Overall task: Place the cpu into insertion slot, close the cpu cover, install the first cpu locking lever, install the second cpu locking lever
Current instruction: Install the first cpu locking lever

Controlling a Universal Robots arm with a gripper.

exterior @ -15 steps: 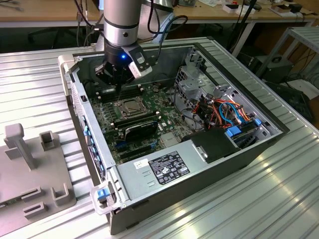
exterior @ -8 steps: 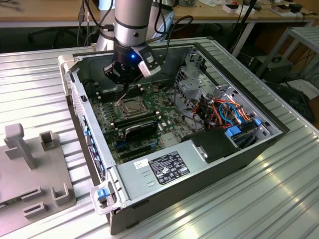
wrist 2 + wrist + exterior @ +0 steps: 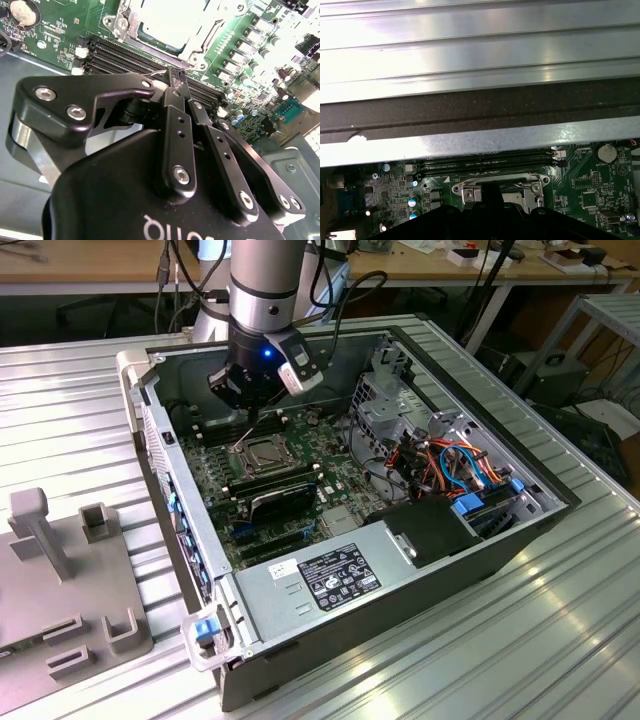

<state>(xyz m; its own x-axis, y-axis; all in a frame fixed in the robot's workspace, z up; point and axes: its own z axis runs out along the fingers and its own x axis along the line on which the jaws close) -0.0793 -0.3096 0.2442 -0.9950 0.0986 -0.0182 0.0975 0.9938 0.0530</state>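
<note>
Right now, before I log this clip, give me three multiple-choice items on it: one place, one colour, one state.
1. Where are the gripper's fingertips?
A) over the grey fixture on the table
B) over the power supply
C) just beside the cpu cover

2. What colour is the motherboard?
A) green
B) red
C) white

3. How does the cpu cover stand?
A) upright on its hinge
B) flat around the cpu
C) taken off onto the table

Key: C, the second wrist view shows the tips next to the cover's frame; A, the board is green in every view; B, the frame lies flat and the cpu's top shows through its window.
</note>
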